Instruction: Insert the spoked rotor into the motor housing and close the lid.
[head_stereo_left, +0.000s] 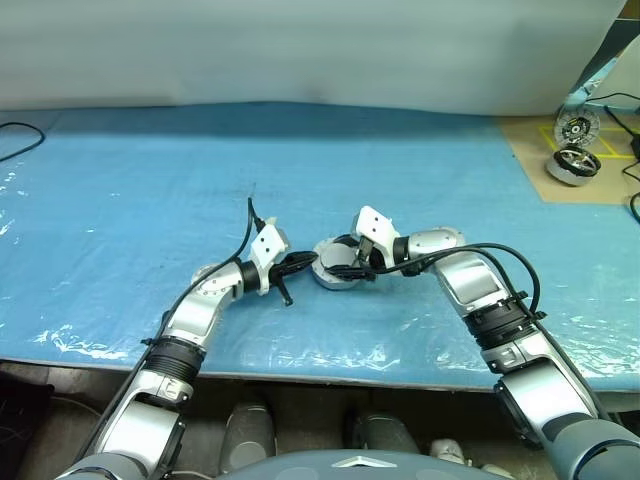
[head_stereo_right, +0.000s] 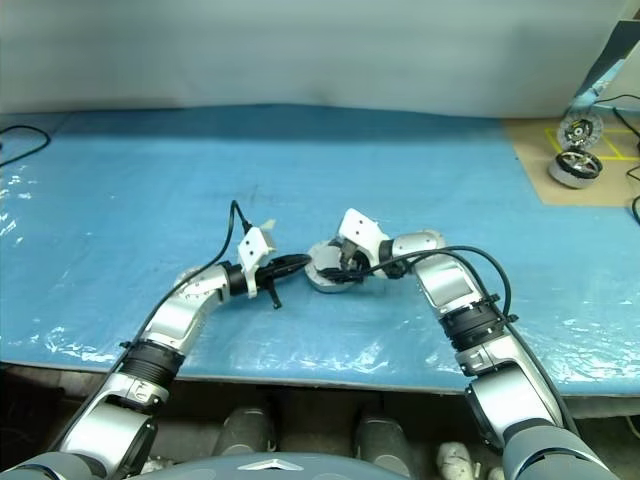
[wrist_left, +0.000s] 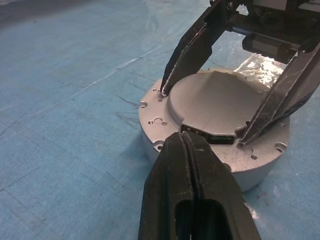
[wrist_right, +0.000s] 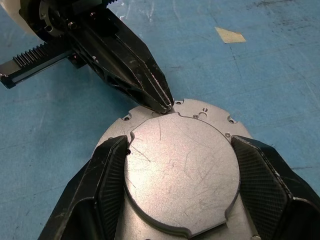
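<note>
the motor housing (head_stereo_left: 335, 267) stands on the blue-covered surface (head_stereo_left: 150, 180) near its front edge, midway between the two arms. it is a short round silver can with a flat flange carrying small holes around its edge, and a raised round silver lid (wrist_right: 180, 170) sits on top of it, covering the interior. a small dark rectangular part shows at the lid's edge in the left wrist view. the spoked rotor cannot be seen; whether it lies under the lid cannot be told. the right gripper (wrist_right: 181, 187) reaches in from the right and points downward over the housing, with its two black fingers (wrist_right: 102, 185) spread wide on opposite sides of the raised lid, pads against the lid's edge and tips down on the flange. the left gripper (wrist_left: 186, 150) comes in from the left, nearly level, with its two fingers pressed fully together and nothing between them; its tip meets the top edge of the housing at the flange, just beside the lid's rim. at the far right of the surface, well apart from the arms, a brown board (head_stereo_left: 530, 150) carries two larger wheel-like motors (head_stereo_left: 574, 165). a black cable (head_stereo_left: 15, 140) lies at the far left edge of the surface.
</note>
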